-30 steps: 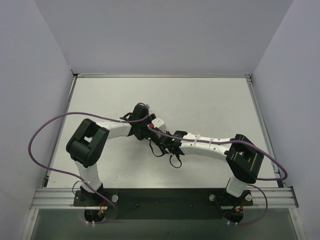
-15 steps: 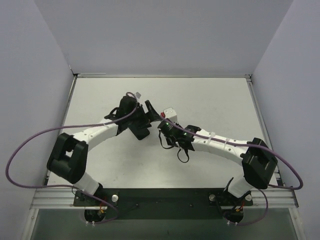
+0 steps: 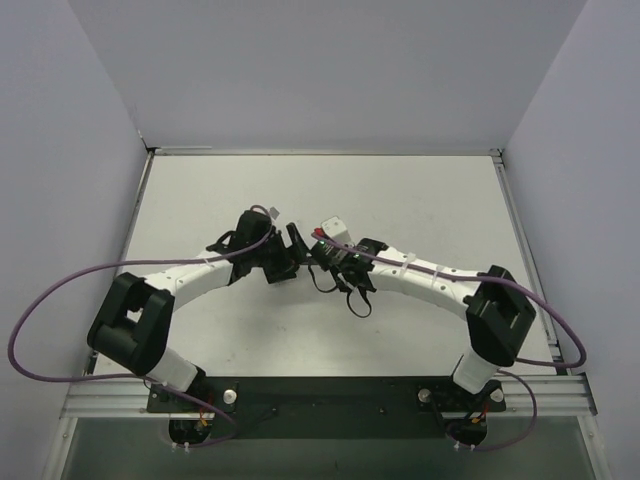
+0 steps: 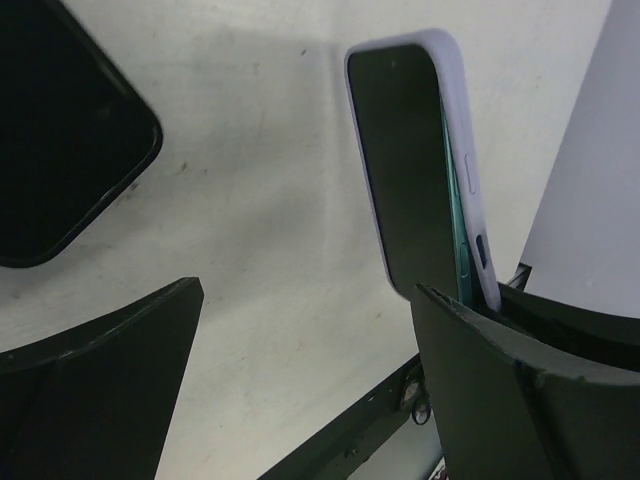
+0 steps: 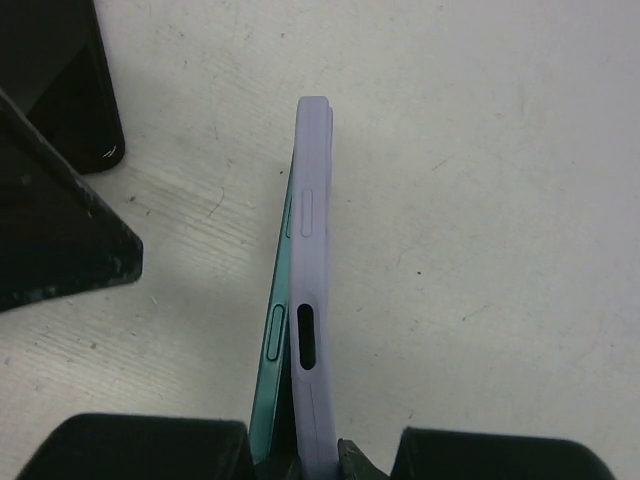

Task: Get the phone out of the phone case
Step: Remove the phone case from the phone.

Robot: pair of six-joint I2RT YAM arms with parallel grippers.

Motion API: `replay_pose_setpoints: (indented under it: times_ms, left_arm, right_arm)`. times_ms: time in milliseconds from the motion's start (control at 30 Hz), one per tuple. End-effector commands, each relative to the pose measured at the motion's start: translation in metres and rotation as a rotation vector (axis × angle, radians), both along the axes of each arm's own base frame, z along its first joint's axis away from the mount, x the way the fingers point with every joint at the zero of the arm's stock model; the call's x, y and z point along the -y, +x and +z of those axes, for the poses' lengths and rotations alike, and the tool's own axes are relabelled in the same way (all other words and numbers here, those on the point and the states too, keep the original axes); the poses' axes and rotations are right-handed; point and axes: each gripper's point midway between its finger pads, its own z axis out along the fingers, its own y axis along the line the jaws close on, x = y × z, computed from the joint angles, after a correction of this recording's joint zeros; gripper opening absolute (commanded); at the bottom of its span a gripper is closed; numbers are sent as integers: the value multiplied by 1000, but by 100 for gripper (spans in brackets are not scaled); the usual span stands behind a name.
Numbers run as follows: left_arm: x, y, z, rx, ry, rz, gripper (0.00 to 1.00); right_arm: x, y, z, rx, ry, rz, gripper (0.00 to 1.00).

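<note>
Where the two arms meet near the middle of the bench, well away from all four edges, you find the task items held by the right arm. The right claw is closed down to the thickness of the handset and grips the lavender phone case by one end, one pad on each broad face. In the right wrist view the case points straight away from the claw and presents its side wall to you, with a raised button and an oval cutout.

Check the seam on that wall: the teal edge of the phone stands out beside the lavender wall near the claw and closes against it toward the far end. The phone is partly out of the case but not fully separated from it.

The left claw is spread wide and holds nothing. In the left wrist view the dark screen faces this claw, and the lower part of the handset passes behind one of its fingers. You cannot tell whether that finger touches the case.
</note>
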Motion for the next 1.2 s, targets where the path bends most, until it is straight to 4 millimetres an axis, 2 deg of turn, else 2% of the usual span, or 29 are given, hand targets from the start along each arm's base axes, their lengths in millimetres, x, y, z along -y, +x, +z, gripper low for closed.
replay_pose_setpoints:
  times_ms: [0,33,100,133,233,367,533,767,933,1100,1167]
  left_arm:
    - [2,-18,-19,-46,-19,-24,97]
    - [-3,-29,-34,-82,-5,-26,98]
    - [0,-29,-33,-46,-40,-34,97]
    - [-1,-36,-39,-63,-49,-43,97]
    - [0,-40,-39,-55,-81,-41,97]
    - [-2,-44,-47,-62,-93,-34,97]
    - [1,-47,-50,-47,-111,-45,94]
    - [11,-52,-58,-27,-132,-68,80]
    - [15,-56,-66,-39,-124,-79,76]
    - [24,-49,-63,-28,-116,-72,75]
    - [26,-49,-67,-37,-90,-69,71]
  right_arm:
    - [-14,-3,-6,-11,-118,99,0]
    - [-23,-9,-16,-31,-133,135,0]
    - [-39,-10,-22,-36,-102,169,0]
    - [-51,-15,-32,-67,-74,195,0]
    - [-67,-23,-48,-124,-24,228,0]
    - [-78,-30,-59,-172,41,240,0]
    - [-78,-34,-60,-197,107,216,0]
    - [-73,-32,-52,-230,203,169,0]
    - [-71,-30,-46,-233,236,156,0]
    - [-72,-31,-46,-239,240,161,0]
    - [-73,-33,-47,-245,242,167,0]
